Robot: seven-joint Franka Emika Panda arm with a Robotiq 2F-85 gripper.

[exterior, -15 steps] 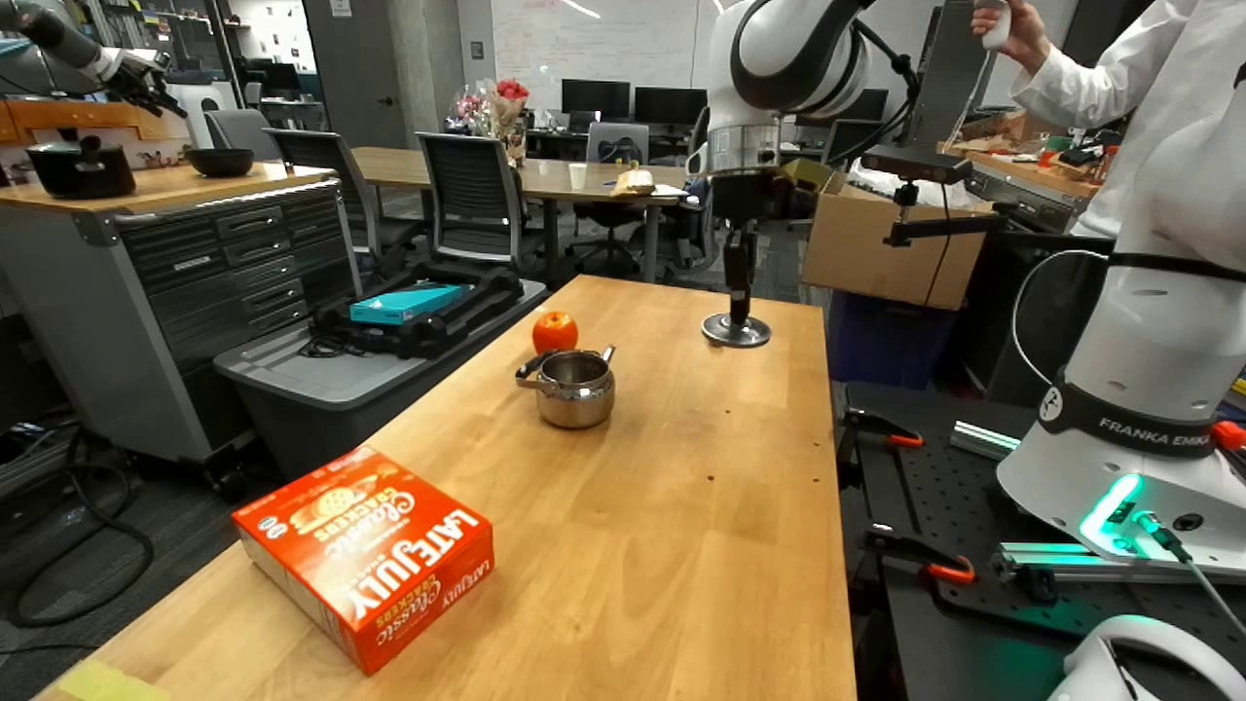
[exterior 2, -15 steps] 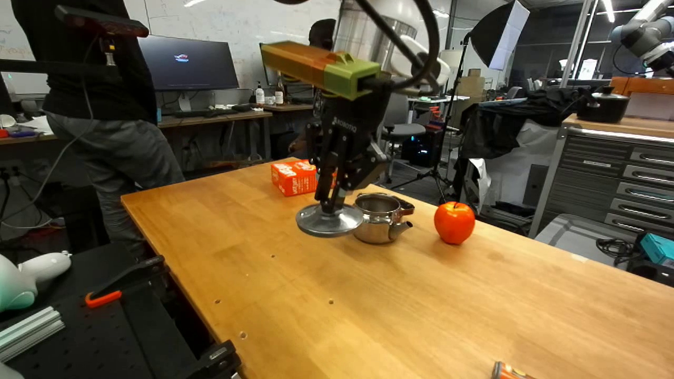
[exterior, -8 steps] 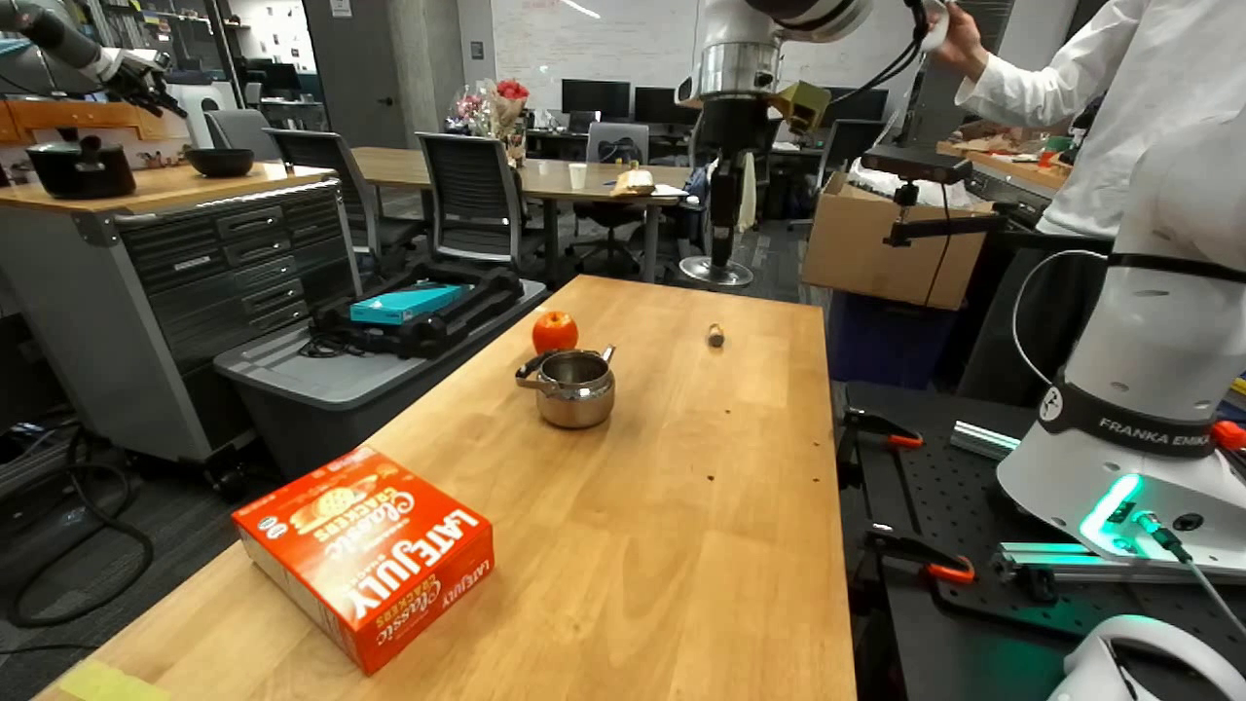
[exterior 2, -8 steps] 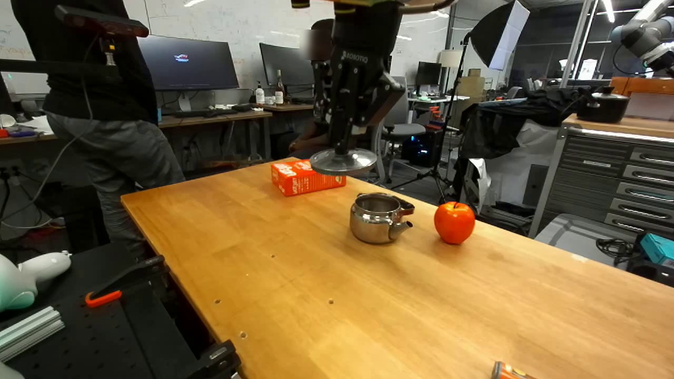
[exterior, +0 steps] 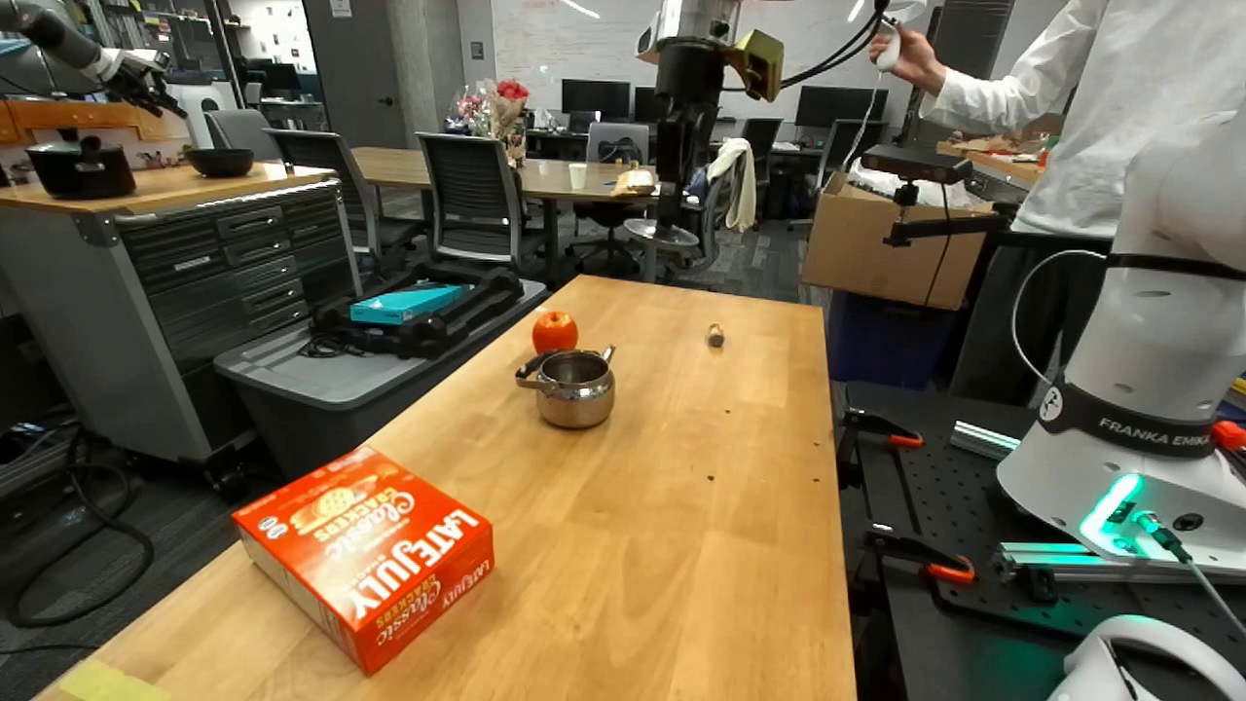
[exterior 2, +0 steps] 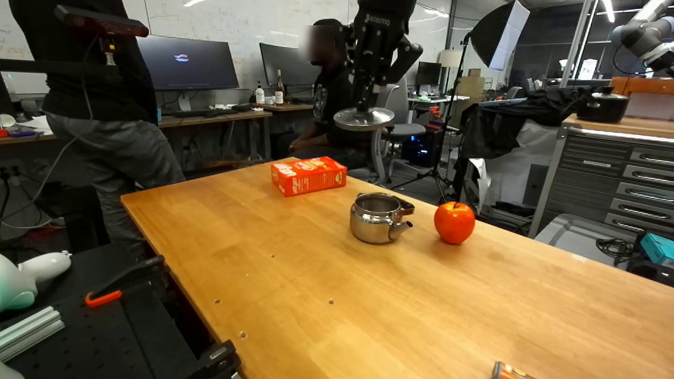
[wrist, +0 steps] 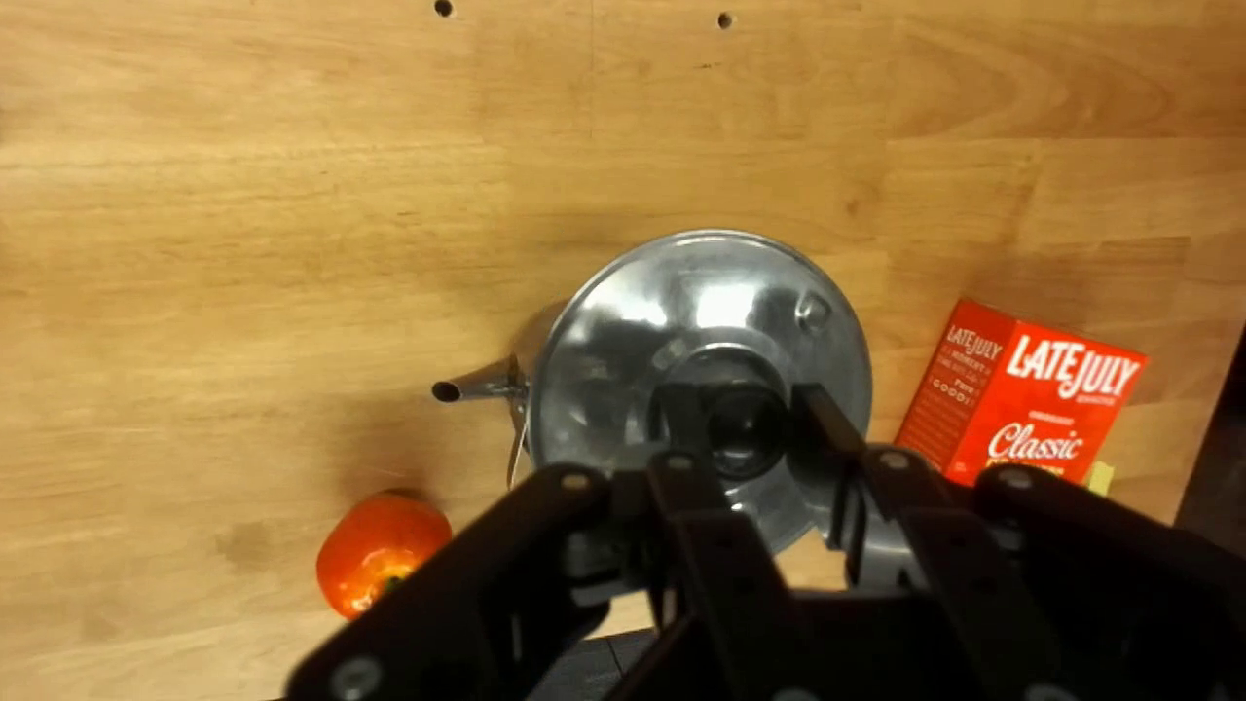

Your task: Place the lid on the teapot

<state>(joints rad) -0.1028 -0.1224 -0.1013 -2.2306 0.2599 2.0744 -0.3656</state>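
The lid point(exterior: 641, 232) is a round shiny metal disc with a dark knob, held roughly level high above the table. It also shows in an exterior view point(exterior 2: 376, 119) and in the wrist view point(wrist: 599, 350). My gripper point(wrist: 748, 419) is shut on the lid's knob, with one finger on each side; it also shows in both exterior views point(exterior: 669, 206) point(exterior 2: 363, 102). The silver teapot point(exterior: 576, 401) stands upright and uncovered on the table, below the lid and apart from it point(exterior 2: 371, 223). In the wrist view the lid hides most of the teapot; its spout point(wrist: 477, 385) shows at the left.
A red apple point(exterior 2: 454, 222) stands close to the teapot on its spout side point(wrist: 384, 555). An orange-red cracker box point(exterior: 365, 555) lies farther along the wooden table point(exterior: 681, 584). A small cylinder point(exterior: 715, 336) lies near the table's end.
My gripper has lifted the lid from low over the table to high above it. It has moved left in an exterior view, toward the teapot. The teapot, apple and box have not moved.
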